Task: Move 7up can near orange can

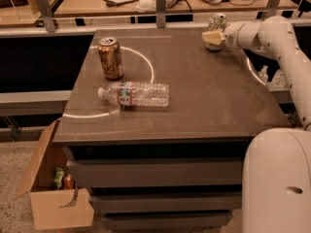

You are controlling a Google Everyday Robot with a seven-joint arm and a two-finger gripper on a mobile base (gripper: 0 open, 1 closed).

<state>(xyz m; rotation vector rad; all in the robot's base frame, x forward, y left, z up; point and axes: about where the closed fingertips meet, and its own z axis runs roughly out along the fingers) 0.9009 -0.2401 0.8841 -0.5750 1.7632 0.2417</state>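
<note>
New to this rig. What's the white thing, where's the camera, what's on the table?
The white shape is a mobile robot. Its base fills the lower right, and its one arm reaches over the dark table. One camera looks down at the table from its front; its mount is not on record. The gripper is at the table's far right corner, at the 7up can; whether it grips the can cannot be told. At the far left stands the orange can, with a clear plastic bottle lying on its side in front of it. A cardboard box is on the floor, lower left.
</note>
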